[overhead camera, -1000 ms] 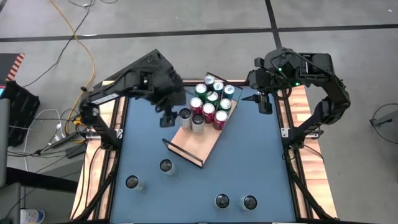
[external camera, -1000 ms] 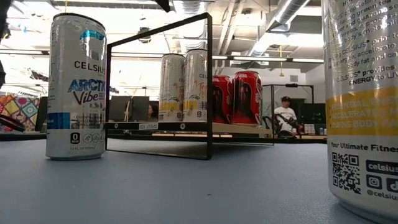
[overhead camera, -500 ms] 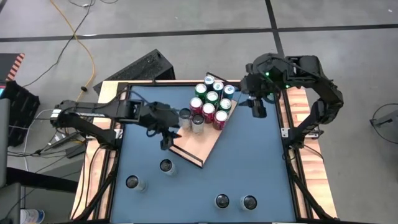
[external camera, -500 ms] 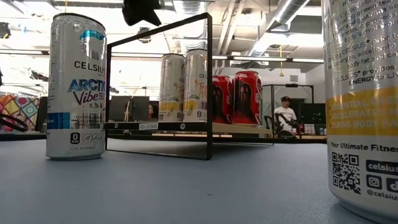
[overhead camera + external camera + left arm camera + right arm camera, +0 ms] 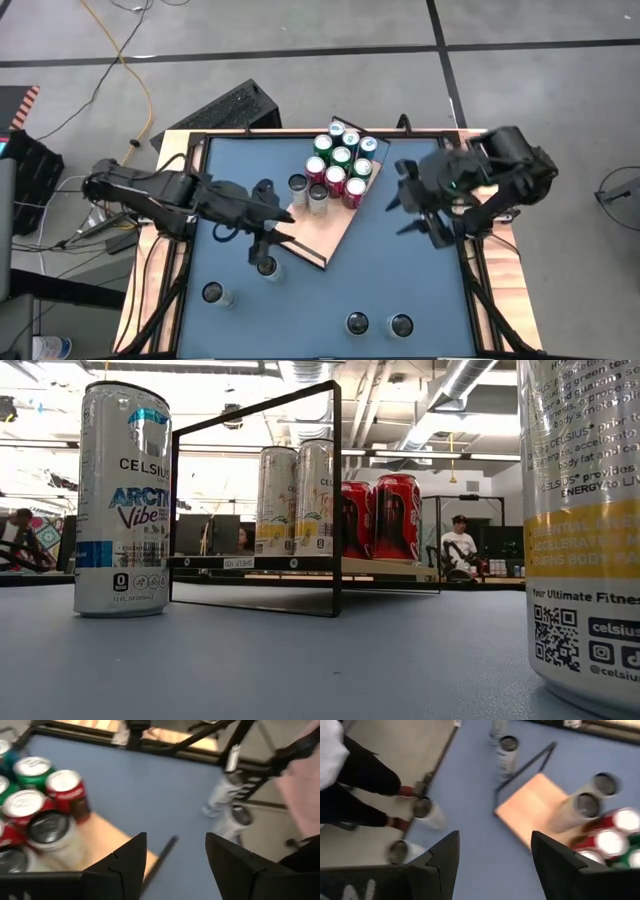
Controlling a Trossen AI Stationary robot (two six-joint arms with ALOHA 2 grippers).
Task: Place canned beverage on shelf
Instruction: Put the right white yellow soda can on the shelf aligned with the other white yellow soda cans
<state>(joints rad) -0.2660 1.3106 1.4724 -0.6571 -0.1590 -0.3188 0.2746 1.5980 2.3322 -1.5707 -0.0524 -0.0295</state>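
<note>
Your left gripper [image 5: 262, 240], jaws apart and empty, hangs over a loose can [image 5: 266, 267] beside the shelf [image 5: 322, 225]. Your right gripper [image 5: 415, 205], also parted and empty, is moving over the table between the shelf and the right edge.

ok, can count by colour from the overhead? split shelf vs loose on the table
Green or teal cans on the shelf: 6
Red cans on the shelf: 3
Silver cans on the shelf: 2
Loose silver cans on the table: 4
Total: 15 cans

Near can [image 5: 585, 530] cut off by the low view's edge.
</note>
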